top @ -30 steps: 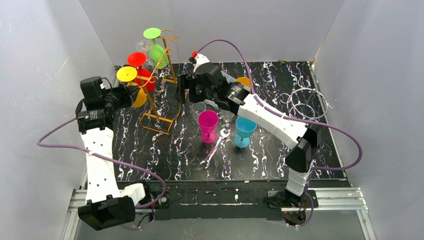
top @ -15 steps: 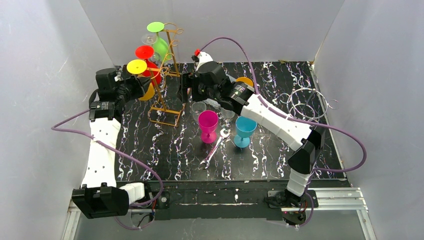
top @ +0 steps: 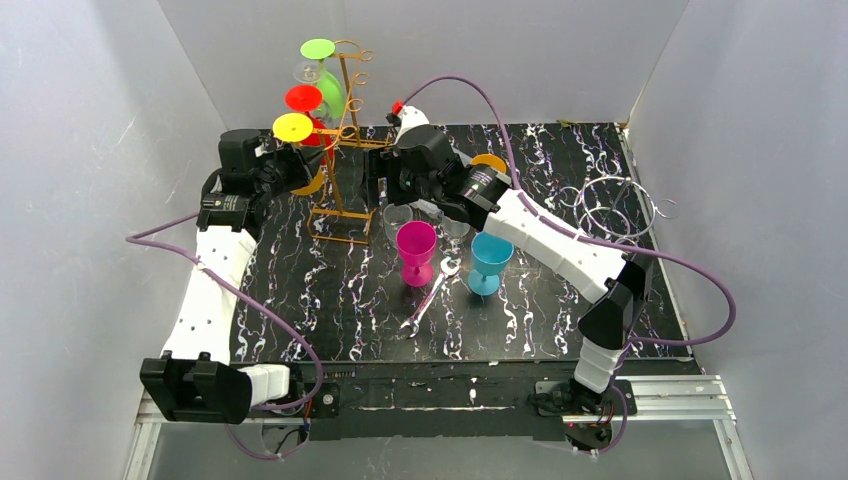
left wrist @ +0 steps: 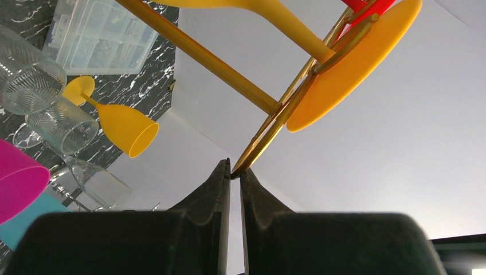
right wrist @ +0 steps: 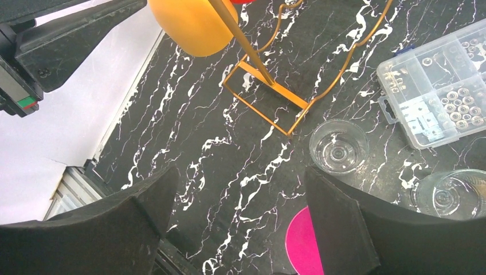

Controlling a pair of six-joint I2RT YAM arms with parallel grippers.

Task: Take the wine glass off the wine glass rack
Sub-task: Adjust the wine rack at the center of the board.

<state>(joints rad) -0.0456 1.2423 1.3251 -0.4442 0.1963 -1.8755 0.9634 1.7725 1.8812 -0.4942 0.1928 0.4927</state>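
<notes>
Black marbled table [top: 330, 320], white walls all round. From the top cam the rack [top: 343, 120] has all four hanging: green glass [top: 318, 48], clear glass, red glass [top: 303, 97] and yellow glass [top: 293, 127], so nothing's off yet. The left gripper [top: 292, 172] is right under the yellow glass's foot. The right gripper [top: 374, 186] hovers just on the rack's other side. Left wrist cam: jaws pinched together on the tip of a gold rack wire, not on the glass. The yellow foot sits hooked in that wire just ahead of and above the tips. Right wrist cam: jaws wide apart and holding nothing, with the rack's base ahead and the yellow bowl further ahead, near the top edge. I'd call it barely started. The glass needs gripping and sliding out of its slot.
</notes>
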